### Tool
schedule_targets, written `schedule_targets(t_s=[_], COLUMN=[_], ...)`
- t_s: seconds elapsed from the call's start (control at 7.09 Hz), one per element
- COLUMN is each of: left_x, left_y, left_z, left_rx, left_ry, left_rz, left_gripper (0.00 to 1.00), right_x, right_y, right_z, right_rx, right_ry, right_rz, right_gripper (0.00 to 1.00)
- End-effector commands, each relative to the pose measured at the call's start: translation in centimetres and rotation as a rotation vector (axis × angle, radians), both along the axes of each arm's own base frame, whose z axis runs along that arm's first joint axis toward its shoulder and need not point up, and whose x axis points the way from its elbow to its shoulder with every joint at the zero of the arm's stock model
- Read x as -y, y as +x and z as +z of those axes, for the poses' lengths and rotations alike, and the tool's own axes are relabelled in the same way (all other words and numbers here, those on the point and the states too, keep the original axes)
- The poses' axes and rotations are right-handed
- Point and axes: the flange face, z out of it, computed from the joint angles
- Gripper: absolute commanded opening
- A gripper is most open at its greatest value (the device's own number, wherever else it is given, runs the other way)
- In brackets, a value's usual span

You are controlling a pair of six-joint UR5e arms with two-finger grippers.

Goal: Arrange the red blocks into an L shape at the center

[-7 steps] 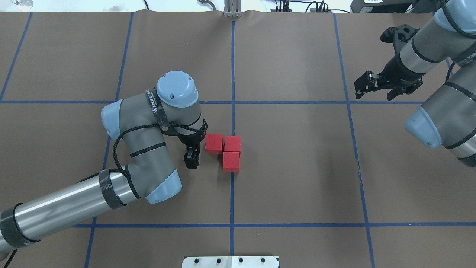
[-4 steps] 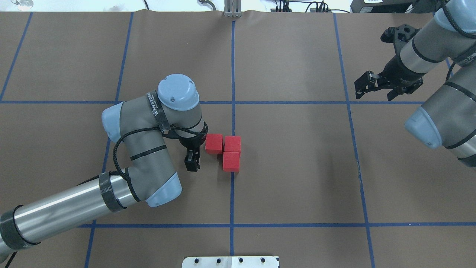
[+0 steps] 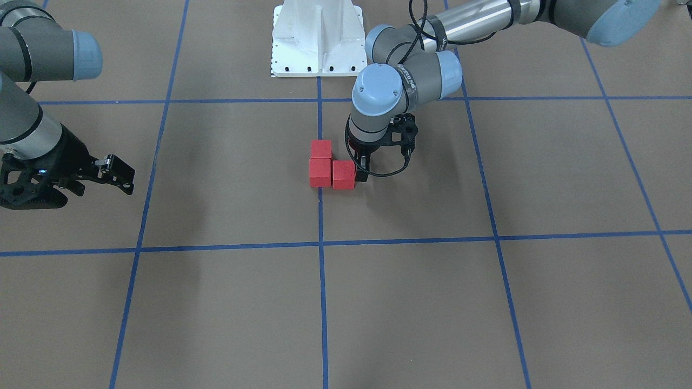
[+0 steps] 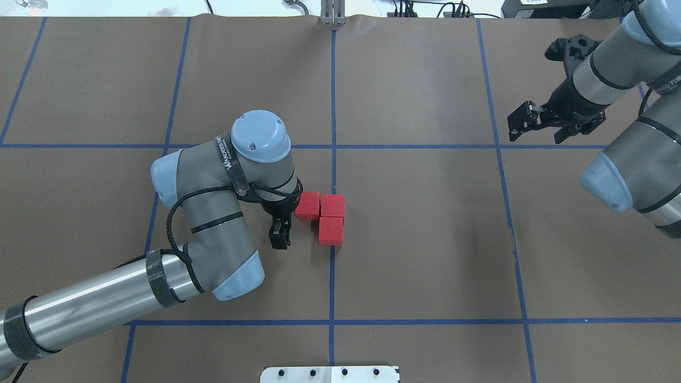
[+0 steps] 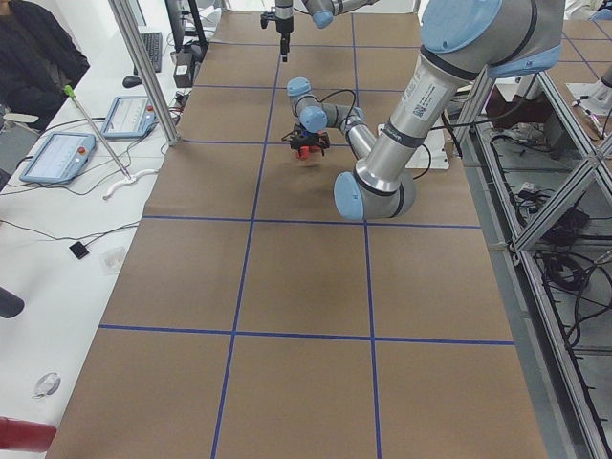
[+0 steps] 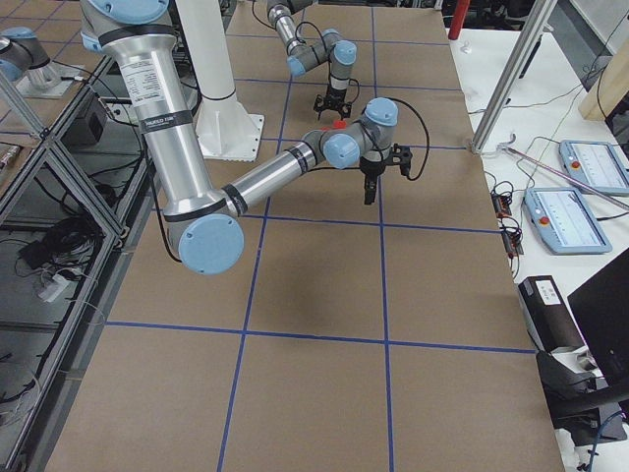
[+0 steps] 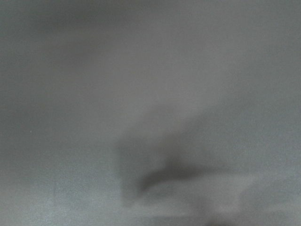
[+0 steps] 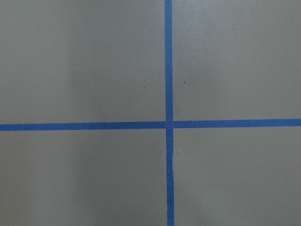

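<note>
Three red blocks lie together at the center, on the middle blue tape line point(image 4: 332, 175). One block point(image 4: 333, 205) sits on the line, a second point(image 4: 331, 231) touches its near side, and a third point(image 4: 307, 206) touches its left side, so they make an L. My left gripper point(image 4: 280, 221) is low over the table, right beside the third block; one finger point(image 4: 277, 238) shows, spread away from the wrist, so it looks open and holds nothing. In the front-facing view that finger point(image 3: 360, 174) stands against the block point(image 3: 343, 174). My right gripper point(image 4: 534, 133) hangs open far right, empty.
The robot's white base plate point(image 4: 330, 374) sits at the near edge. The right wrist view shows only a blue tape crossing point(image 8: 168, 125) on brown paper. The left wrist view is blurred grey. Control tablets point(image 5: 62, 153) lie on a side table beyond the far edge.
My left gripper has shifted to the right, and the left block has slid with it until it touches its neighbour. The right arm has stayed still.
</note>
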Motion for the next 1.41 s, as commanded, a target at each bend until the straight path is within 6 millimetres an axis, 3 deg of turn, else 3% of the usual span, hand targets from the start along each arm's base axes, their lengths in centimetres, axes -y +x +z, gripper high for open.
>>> schedule_targets(t_s=[0.0, 0.7, 1.13, 1.27], left_x=[-0.5, -0.9, -3.1, -3.7], left_y=[0.4, -0.2, -5.1, -8.1], left_z=[0.0, -0.2, 2.5, 3.2], left_rx=[0.001, -0.012, -0.040, -0.065], left_ry=[-0.001, 0.013, 0.103, 0.191], left_rz=[0.008, 0.015, 0.074, 0.125], left_gripper=[1.00, 1.00, 1.00, 1.00], right_x=[0.0, 0.1, 0.0, 0.4], right_y=[0.0, 0.0, 0.1, 1.0], right_z=[0.0, -0.1, 0.5, 0.7], right_rx=[0.000, 0.001, -0.005, -0.007], right_ry=[0.000, 0.002, -0.001, -0.001], right_rz=[0.000, 0.000, -0.005, 0.009], right_gripper=[1.00, 1.00, 1.00, 1.00])
